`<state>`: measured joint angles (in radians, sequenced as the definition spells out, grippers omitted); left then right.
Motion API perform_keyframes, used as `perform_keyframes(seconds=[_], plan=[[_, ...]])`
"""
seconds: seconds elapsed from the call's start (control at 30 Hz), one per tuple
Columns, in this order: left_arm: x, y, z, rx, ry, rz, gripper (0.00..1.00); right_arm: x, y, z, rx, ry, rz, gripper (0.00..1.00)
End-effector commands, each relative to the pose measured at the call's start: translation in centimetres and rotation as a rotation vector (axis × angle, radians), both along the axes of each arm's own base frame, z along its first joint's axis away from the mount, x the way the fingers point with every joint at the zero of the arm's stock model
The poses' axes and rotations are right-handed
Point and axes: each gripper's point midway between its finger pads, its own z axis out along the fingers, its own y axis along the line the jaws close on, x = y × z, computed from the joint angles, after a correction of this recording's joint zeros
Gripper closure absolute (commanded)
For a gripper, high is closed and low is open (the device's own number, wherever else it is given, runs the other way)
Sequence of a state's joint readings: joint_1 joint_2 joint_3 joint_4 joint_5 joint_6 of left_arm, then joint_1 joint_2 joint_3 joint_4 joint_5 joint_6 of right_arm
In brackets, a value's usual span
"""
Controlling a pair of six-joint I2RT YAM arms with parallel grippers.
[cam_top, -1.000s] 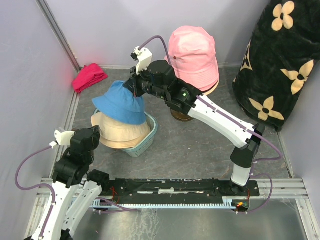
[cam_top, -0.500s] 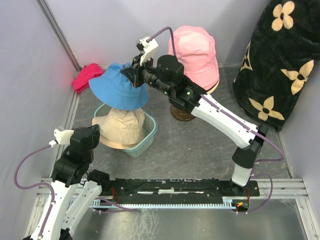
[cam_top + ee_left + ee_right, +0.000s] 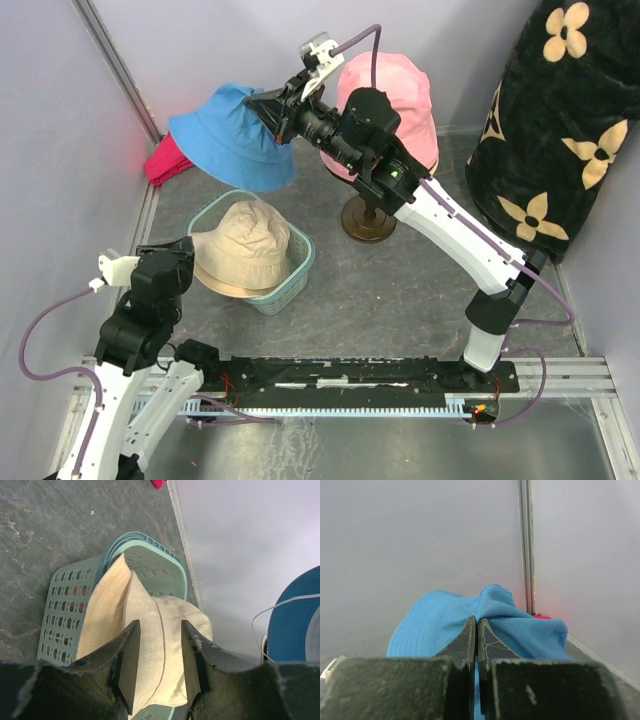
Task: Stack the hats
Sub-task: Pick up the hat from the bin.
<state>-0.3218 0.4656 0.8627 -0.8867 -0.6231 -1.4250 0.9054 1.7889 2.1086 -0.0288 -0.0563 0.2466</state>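
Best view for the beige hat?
Top external: the whole beige hat shows, sitting in the basket. Left wrist is close, but the left end effector blocks part of it. Right wrist shows only the blue hat.

Back row crowded, middle floor open

The blue hat (image 3: 232,135) hangs high at the back left, so the beige hat (image 3: 245,245) in the basket (image 3: 298,270) lies open from above. The right arm (image 3: 450,235) slants over the stand (image 3: 367,222) beside the pink hat (image 3: 400,90). A black cover (image 3: 560,130) fills the right corner. Bare table (image 3: 400,300) lies between.
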Motion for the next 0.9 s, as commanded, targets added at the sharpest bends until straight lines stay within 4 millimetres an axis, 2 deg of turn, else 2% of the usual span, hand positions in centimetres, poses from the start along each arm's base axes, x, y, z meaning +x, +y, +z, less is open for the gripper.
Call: perform_keyframes(seconds=[0.0,0.13,0.3,0.5,0.67,0.73,0.87], plan=[[0.3,0.7,2.7,-0.004,-0.058,0.040,0.54,-1.4,-1.4,6.5,0.130,-0.163,0.035,0.99],[0.4,0.9,3.9,0.003,-0.075,0.049,0.53,-1.6,-2.1,8.9,0.170,-0.220,0.048,0.99],[0.4,1.1,5.3,0.020,-0.094,0.057,0.52,-1.3,-3.2,11.1,0.217,-0.270,0.036,0.99],[0.7,1.2,6.7,0.037,-0.113,0.057,0.52,-1.0,-5.3,14.4,0.298,-0.345,-0.008,0.99],[1.1,1.1,7.2,0.045,-0.126,0.050,0.51,-0.3,-8.4,17.3,0.378,-0.410,-0.086,0.99],[1.2,1.0,7.3,0.050,-0.123,0.049,0.51,-0.6,-10.2,19.0,0.413,-0.452,-0.124,0.99],[1.4,1.0,7.8,0.058,-0.130,0.048,0.51,-0.6,-13.2,21.0,0.430,-0.523,-0.211,0.99]])
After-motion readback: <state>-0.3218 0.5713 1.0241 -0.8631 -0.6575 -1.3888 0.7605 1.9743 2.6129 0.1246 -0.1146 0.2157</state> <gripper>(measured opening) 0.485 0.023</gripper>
